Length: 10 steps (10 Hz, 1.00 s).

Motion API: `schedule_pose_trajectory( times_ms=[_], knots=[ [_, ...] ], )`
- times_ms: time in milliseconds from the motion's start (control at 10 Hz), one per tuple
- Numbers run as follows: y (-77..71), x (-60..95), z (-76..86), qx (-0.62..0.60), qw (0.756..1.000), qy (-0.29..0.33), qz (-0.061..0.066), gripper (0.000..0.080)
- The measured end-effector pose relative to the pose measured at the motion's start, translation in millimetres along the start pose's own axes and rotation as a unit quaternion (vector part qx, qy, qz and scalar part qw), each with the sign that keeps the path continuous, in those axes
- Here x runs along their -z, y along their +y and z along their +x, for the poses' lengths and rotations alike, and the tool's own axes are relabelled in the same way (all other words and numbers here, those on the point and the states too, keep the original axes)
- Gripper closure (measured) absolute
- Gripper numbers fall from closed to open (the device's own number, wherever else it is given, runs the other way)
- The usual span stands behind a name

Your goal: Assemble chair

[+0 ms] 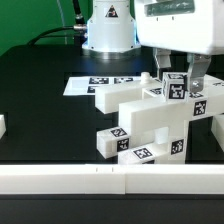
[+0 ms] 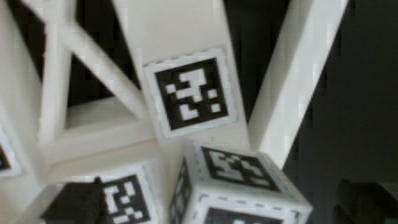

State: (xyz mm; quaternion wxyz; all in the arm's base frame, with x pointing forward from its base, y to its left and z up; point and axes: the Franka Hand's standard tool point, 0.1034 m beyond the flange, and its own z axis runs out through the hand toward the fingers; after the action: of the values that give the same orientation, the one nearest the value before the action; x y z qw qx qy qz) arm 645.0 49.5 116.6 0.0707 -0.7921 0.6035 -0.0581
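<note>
The chair (image 1: pixel 140 120) is a blocky white assembly with black-and-white tags, standing at the middle right of the black table. My gripper (image 1: pixel 183 76) hangs over its upper right end. The grey fingers (image 1: pixel 164 72) straddle a tagged white upright piece (image 1: pixel 176 88) at the top of the chair. In the wrist view the chair's white bars and a tagged bar (image 2: pixel 192 92) fill the frame, and a tagged block (image 2: pixel 240 178) lies between the fingertips (image 2: pixel 75 203). The jaws stand wide, with a dark gap beside the block, so the gripper (image 2: pixel 222 205) is open.
The marker board (image 1: pixel 100 82) lies flat behind the chair, in front of the robot base (image 1: pixel 108 30). A white rail (image 1: pixel 110 180) runs along the table's front edge. A small white piece (image 1: pixel 3 126) shows at the exterior view's left edge.
</note>
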Motion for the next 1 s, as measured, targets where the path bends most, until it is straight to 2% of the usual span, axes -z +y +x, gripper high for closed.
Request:
schedule_pose_trajectory(
  times_ms=[400, 500, 700, 1000],
  knots=[
    [0.9, -0.5, 0.6, 0.175, 0.985, 0.001, -0.003, 0.0151],
    [1.3, -0.7, 0.0, 0.224, 0.975, 0.002, -0.011, 0.0151],
    [0.9, -0.8, 0.2, 0.317, 0.948, 0.006, -0.016, 0.0151],
    [0.4, -0.3, 1.2, 0.451, 0.892, 0.009, -0.021, 0.0151]
  ],
)
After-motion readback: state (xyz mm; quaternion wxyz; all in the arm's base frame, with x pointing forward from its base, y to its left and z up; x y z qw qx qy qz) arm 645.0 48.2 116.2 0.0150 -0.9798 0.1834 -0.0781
